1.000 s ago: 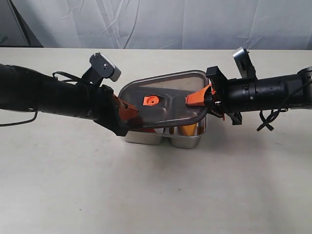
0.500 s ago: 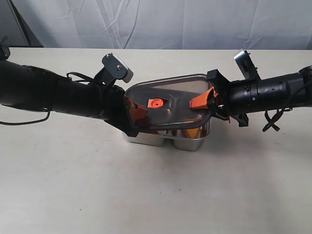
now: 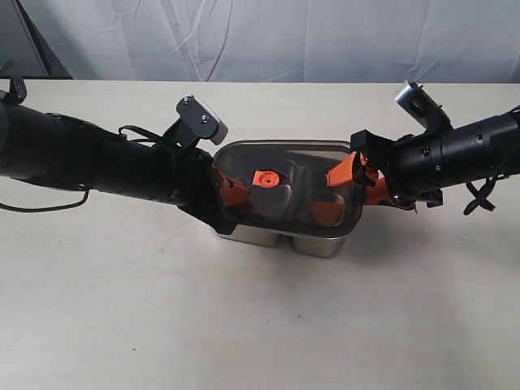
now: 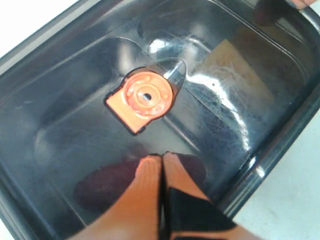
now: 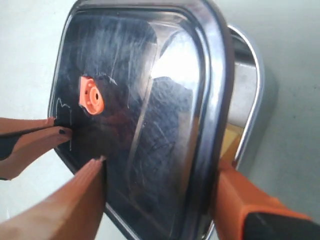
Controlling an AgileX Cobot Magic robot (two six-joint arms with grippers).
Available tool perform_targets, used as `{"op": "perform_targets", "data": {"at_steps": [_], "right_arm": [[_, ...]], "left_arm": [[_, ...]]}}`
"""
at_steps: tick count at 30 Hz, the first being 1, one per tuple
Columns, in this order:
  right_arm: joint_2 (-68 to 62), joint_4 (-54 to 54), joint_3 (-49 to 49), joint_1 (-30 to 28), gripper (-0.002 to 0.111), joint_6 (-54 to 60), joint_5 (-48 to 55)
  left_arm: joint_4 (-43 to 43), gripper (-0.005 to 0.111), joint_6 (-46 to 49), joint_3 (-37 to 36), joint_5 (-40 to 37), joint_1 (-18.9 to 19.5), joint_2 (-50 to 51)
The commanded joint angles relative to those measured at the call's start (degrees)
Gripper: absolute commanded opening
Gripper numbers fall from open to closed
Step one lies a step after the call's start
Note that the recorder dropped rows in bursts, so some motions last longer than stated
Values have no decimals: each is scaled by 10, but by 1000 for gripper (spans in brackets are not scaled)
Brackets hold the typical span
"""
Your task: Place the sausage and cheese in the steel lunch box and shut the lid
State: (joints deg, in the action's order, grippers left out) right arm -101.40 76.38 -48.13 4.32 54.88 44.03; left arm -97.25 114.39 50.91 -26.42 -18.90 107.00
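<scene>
The lid point(image 3: 288, 191) covered the steel lunch box point(image 3: 276, 240), so nothing could go in from above; the left pincer point(image 3: 231, 191), fingers pressed together, sat on one end of the lid; the right pincer point(image 3: 357, 183) hugged the other end; both arms blocked the two ends; the tabletop point(image 3: 260, 325) in front of the box gave wide room; a strip behind it, by the white cloth point(image 3: 284, 36), gave room too.

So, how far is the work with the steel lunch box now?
Done: the yellow cheese wedge sits in the shiny steel lunch box; the red sausage I cannot make out. In hand: the right gripper is part open around the dark translucent lid low over the box, the shut left gripper touching its top. Left: seat it flush, release.
</scene>
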Motion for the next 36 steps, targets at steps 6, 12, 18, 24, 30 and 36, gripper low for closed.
{"op": "perform_targets", "data": {"at_steps": [6, 12, 18, 24, 30, 36], "right_arm": [[72, -165, -3, -2, 57, -142, -43], [105, -194, -3, -2, 53, -191, -56], [108, -153, -3, 39, 0, -110, -90], [73, -168, -3, 91, 0, -107, -228], [7, -179, -3, 94, 0, -109, -259], [-38, -178, -13, 94, 0, -109, -251]], "left_arm": [[44, 0, -13, -12, 42, -7, 20], [44, 0, -13, -12, 42, -7, 20], [44, 0, -14, -12, 42, -7, 20], [50, 0, -38, -12, 33, -7, 20], [62, 0, -52, -12, 17, -7, 20], [68, 0, -52, -12, 6, -7, 20]]}}
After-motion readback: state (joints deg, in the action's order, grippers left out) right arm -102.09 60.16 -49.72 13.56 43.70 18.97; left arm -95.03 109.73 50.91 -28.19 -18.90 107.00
